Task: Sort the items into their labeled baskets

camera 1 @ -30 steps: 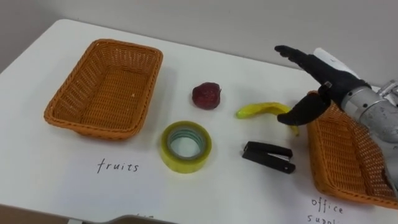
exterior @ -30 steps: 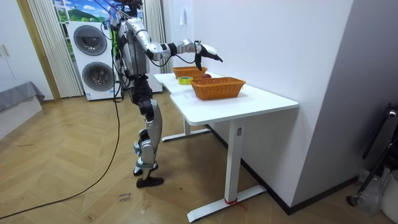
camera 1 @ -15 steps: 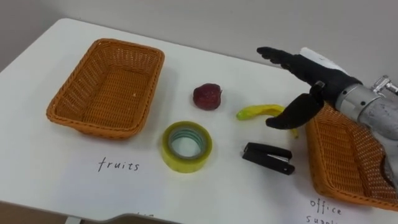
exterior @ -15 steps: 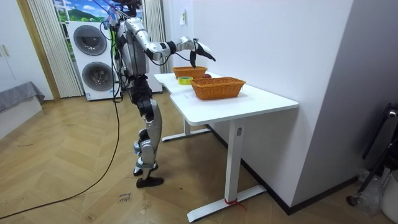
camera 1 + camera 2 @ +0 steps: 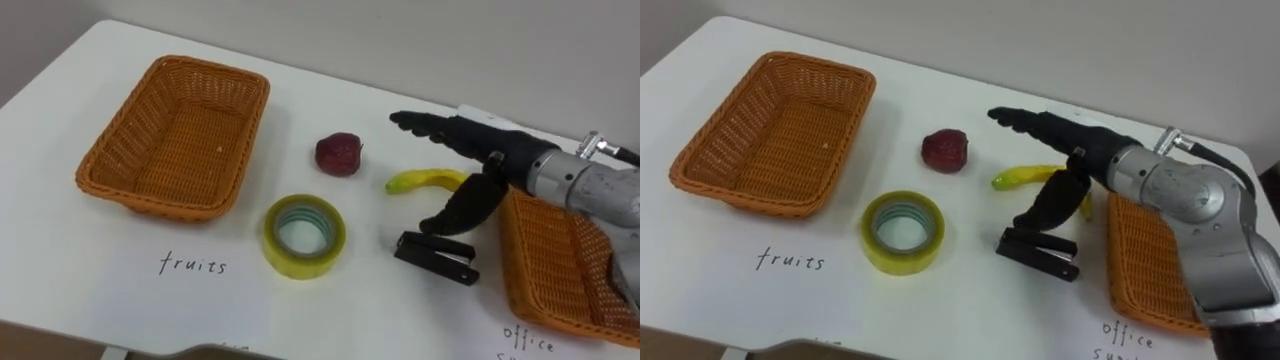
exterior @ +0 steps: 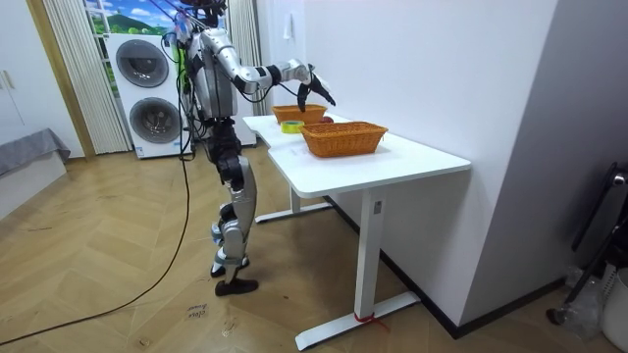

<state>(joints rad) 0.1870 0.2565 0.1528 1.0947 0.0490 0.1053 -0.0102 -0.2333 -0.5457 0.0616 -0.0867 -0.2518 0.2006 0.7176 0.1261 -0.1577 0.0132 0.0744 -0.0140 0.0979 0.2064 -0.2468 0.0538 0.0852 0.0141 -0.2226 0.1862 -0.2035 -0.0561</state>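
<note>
On the white table [image 5: 330, 290] lie a dark red fruit [image 5: 338, 154], a yellow banana [image 5: 424, 180], a roll of yellow tape [image 5: 304, 235] and a black stapler [image 5: 436, 256]. My right hand [image 5: 462, 141] hovers open above the banana and stapler, fingers stretched toward the left, thumb hanging down over the stapler. It holds nothing. An empty wicker basket [image 5: 172, 134] labelled fruits stands at the left. A second wicker basket [image 5: 555, 268] labelled office supplies stands at the right, partly behind my right forearm.
In the room view I stand at the table's long side, right arm reaching out over it. A washing machine [image 6: 145, 78] stands behind me. A wall runs along the table's far side.
My right hand has moved left and down, from above the right basket's corner to over the banana and stapler. The view shifted slightly.
</note>
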